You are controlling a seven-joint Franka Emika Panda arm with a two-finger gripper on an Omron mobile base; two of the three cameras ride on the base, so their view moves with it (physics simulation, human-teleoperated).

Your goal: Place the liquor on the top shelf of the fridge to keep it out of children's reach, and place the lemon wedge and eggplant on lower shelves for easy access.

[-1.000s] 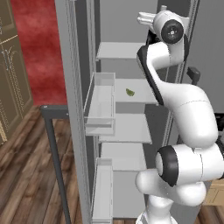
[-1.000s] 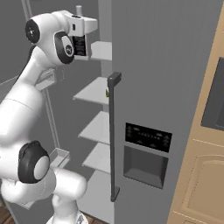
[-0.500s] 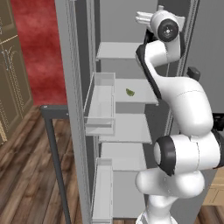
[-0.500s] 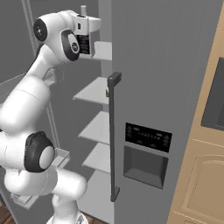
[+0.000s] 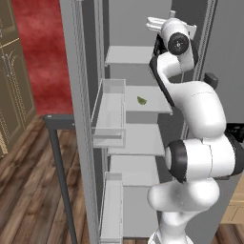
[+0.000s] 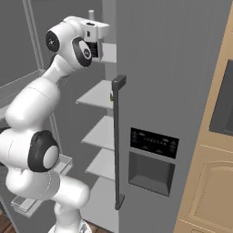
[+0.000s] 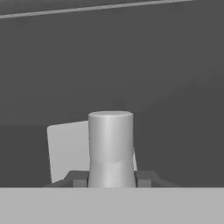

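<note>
My gripper (image 7: 111, 179) is shut on the neck of the liquor (image 7: 110, 144); its pale cap rises between the two fingertips and the bottle's body is hidden below. The hand is raised inside the open fridge (image 6: 173, 82) at the height of the top shelf (image 5: 128, 55), and the cap (image 6: 91, 14) sticks up above the hand. The lemon wedge (image 5: 141, 100) lies on the second shelf down, below the hand. The eggplant is out of view.
Clear-walled door bins (image 5: 112, 112) hang on the open left door, another bin (image 5: 112, 209) lower down. The shut right door carries a long dark bar handle (image 6: 117, 141) and a dispenser panel (image 6: 152, 159). The left door's dark handle stands at left. Tan cabinets (image 6: 214, 182) stand at right.
The arm has folded its elbow and carried the hand with the bottle a little deeper into the fridge at top-shelf height. The grip is unchanged and the lemon wedge has not moved.
</note>
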